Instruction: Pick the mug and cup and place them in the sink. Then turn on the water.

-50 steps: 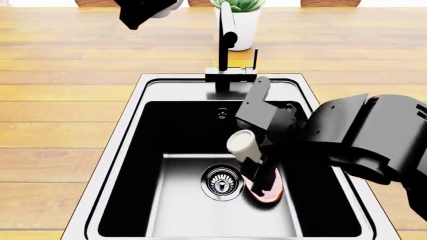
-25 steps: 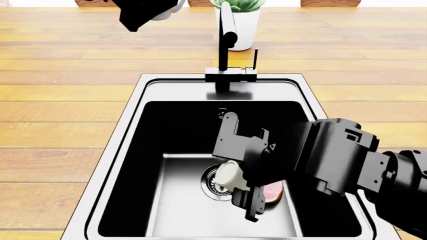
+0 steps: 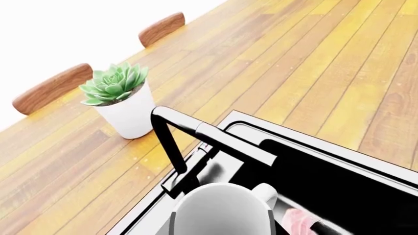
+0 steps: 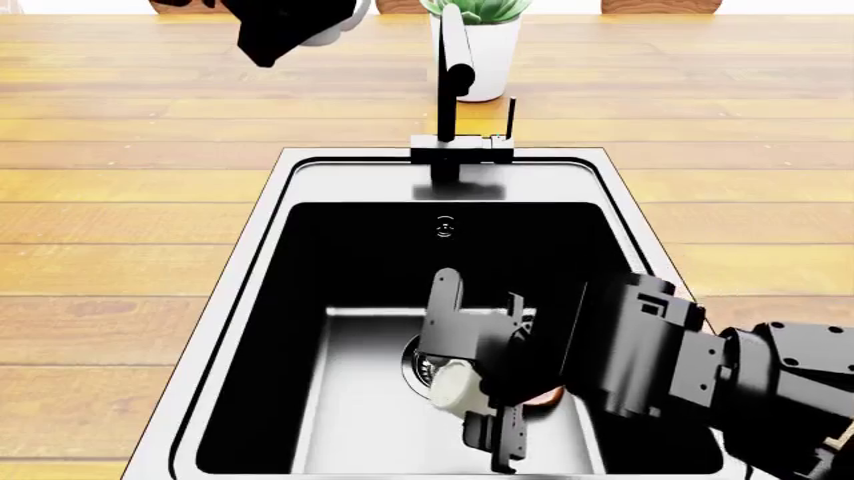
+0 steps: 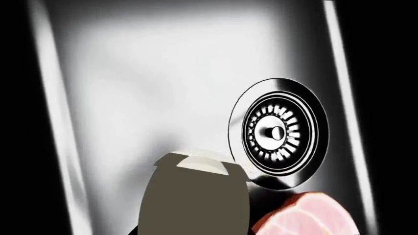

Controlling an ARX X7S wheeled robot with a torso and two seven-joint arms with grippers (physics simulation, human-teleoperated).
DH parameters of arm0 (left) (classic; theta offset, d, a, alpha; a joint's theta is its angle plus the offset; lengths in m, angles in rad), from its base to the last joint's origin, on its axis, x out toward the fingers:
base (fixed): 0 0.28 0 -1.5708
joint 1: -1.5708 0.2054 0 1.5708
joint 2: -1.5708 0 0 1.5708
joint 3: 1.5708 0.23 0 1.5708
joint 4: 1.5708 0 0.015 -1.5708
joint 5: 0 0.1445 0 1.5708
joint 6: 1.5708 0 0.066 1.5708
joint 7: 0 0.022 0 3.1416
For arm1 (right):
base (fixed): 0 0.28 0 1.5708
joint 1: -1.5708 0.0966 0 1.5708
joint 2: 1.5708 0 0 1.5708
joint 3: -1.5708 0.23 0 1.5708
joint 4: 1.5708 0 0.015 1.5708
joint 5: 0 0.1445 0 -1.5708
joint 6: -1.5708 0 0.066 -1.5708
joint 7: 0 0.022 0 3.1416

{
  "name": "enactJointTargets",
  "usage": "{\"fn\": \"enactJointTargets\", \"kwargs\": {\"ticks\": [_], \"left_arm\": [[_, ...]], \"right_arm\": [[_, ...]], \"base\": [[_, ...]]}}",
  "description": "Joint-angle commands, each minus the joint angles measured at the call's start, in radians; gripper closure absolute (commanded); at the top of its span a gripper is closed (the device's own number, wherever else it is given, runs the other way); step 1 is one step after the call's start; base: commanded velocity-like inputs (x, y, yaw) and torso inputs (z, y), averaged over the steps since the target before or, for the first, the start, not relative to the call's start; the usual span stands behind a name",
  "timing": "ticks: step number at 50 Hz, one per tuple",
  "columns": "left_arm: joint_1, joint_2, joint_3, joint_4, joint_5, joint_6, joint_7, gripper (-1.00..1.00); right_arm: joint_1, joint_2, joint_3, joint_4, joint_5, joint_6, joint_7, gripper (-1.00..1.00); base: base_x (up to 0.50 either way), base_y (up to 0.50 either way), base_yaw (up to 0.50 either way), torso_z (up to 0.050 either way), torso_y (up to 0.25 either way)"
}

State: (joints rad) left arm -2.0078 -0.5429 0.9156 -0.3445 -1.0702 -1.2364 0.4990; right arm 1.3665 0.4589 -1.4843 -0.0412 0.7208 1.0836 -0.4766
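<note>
High at the back left, my left gripper (image 4: 287, 25) is shut on the white mug (image 3: 222, 210), whose loop handle (image 3: 265, 193) points toward the sink. Only a sliver of the mug (image 4: 336, 18) shows in the head view. My right gripper (image 4: 470, 385) is low inside the black sink (image 4: 267, 300), shut on the off-white cup (image 4: 454, 385), which lies tilted just over the floor beside the round drain (image 5: 277, 132). The wrist view shows the cup (image 5: 196, 196) from behind, its far rim lit. The tall black tap (image 4: 454, 90) stands behind the basin. No water is in view.
A white pot with a green succulent (image 4: 487, 40) stands right behind the tap. A pink, meat-like lump (image 5: 307, 215) lies on the sink floor next to the cup. Wooden countertop (image 4: 120, 200) surrounds the steel rim. Two chair backs (image 3: 56, 88) show beyond the counter.
My right gripper has gone down from mid-basin to near the sink floor by the drain, carrying the cup. The left arm and mug have stayed still.
</note>
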Motion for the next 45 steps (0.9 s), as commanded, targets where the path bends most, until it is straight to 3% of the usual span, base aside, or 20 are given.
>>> {"fn": "enactJointTargets", "kwargs": {"ticks": [1, 2, 3, 21, 32, 45], "left_arm": [[-0.007, 0.003, -0.001, -0.009, -0.007, -0.013, -0.006, 1.00], [-0.007, 0.003, -0.001, -0.009, -0.008, -0.013, -0.006, 1.00], [-0.007, 0.003, -0.001, -0.010, -0.008, -0.014, -0.006, 1.00], [-0.003, -0.001, -0.005, -0.004, -0.009, 0.002, -0.008, 1.00], [0.005, -0.005, -0.014, 0.000, -0.017, 0.024, 0.009, 1.00], [-0.003, 0.000, -0.009, -0.017, -0.033, 0.005, 0.035, 1.00]], "right_arm": [[-0.025, -0.020, -0.026, 0.048, -0.032, -0.039, -0.018, 1.00], [-0.025, -0.022, -0.027, 0.053, -0.034, -0.040, -0.019, 1.00], [-0.025, -0.023, -0.027, 0.057, -0.035, -0.042, -0.020, -1.00], [0.025, -0.008, 0.031, 0.032, 0.012, 0.002, -0.017, -1.00], [0.087, 0.091, 0.299, -0.126, 0.245, 0.117, 0.085, -1.00], [0.069, 0.265, 0.617, -0.279, 0.579, 0.183, 0.332, -1.00]], "base": [[0.00, 0.00, 0.00, 0.000, 0.000], [0.00, 0.00, 0.00, 0.000, 0.000], [0.00, 0.00, 0.00, 0.000, 0.000], [0.00, 0.00, 0.00, 0.000, 0.000], [0.00, 0.00, 0.00, 0.000, 0.001], [0.00, 0.00, 0.00, 0.000, 0.000]]}}
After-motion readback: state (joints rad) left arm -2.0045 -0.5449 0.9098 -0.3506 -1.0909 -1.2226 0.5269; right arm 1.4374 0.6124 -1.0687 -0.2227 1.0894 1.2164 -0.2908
